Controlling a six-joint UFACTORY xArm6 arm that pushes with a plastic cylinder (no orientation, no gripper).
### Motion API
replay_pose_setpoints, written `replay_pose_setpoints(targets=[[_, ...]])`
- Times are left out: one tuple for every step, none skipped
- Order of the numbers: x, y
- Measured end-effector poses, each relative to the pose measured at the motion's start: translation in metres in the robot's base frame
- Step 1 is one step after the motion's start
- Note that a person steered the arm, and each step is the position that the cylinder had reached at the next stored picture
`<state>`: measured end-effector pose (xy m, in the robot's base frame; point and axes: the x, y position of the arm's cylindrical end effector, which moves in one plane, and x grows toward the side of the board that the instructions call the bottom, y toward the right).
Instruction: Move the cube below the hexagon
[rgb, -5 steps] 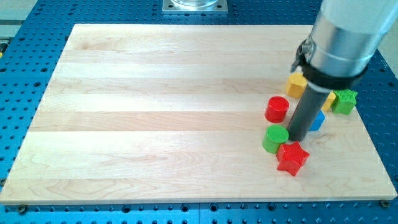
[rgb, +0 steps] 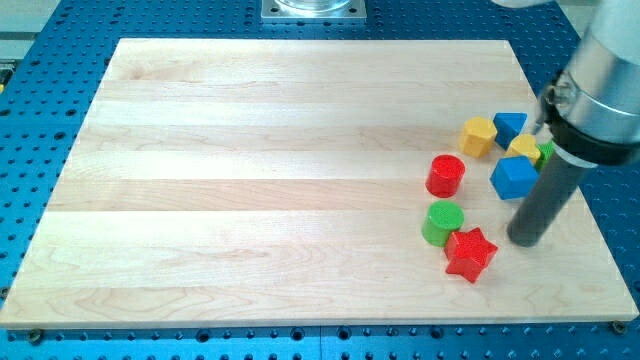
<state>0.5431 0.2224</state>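
Note:
A blue cube (rgb: 515, 178) sits on the wooden board (rgb: 250, 180) at the view's right, just below and right of a yellow hexagon (rgb: 478, 136). My tip (rgb: 525, 240) rests on the board below the cube, to the right of a red star (rgb: 470, 253), touching neither. The rod and the arm's grey body rise to the view's upper right and hide part of the blocks there.
A red cylinder (rgb: 446, 175) and a green cylinder (rgb: 442, 222) lie left of the cube. A second blue block (rgb: 509, 126), a yellow block (rgb: 524, 148) and a sliver of a green block (rgb: 544, 152) cluster above the cube. The board's right edge is close.
My tip has moved to the right and slightly down, away from the green cylinder. The blue cube, half hidden behind the rod before, now shows fully.

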Motion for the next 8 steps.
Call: replay_pose_setpoints(targets=[[0.001,0.015],[-0.025,0.03],[-0.069,0.028],[-0.072,0.025],[-0.072,0.007],[-0.055,0.007],[-0.041,0.006],[-0.041,-0.007]])
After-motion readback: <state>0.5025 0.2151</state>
